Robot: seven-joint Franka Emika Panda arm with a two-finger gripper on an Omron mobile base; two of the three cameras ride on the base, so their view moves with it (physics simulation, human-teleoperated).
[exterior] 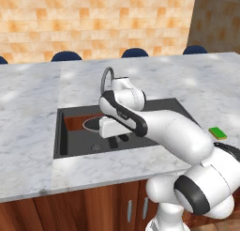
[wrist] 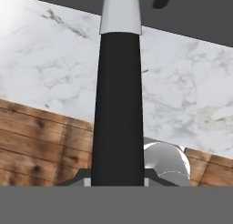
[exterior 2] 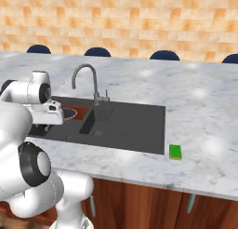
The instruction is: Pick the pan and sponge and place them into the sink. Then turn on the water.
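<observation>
Gripper [exterior: 118, 140] clamped narrow on handle of pan [exterior: 91, 124], centre-left of frame | pan low in left basin of sink [exterior: 159, 110], seated or hovering: cannot tell | sponge [exterior: 217, 133] on counter, right edge, well apart | advice: lower level, release once seated, avoid faucet [exterior: 107, 77]

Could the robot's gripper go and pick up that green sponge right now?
Probably not right away. The gripper is shut on the pan's handle down in the sink, so it is busy. The sponge lies bare on the counter beside the sink, nothing covering it.
</observation>
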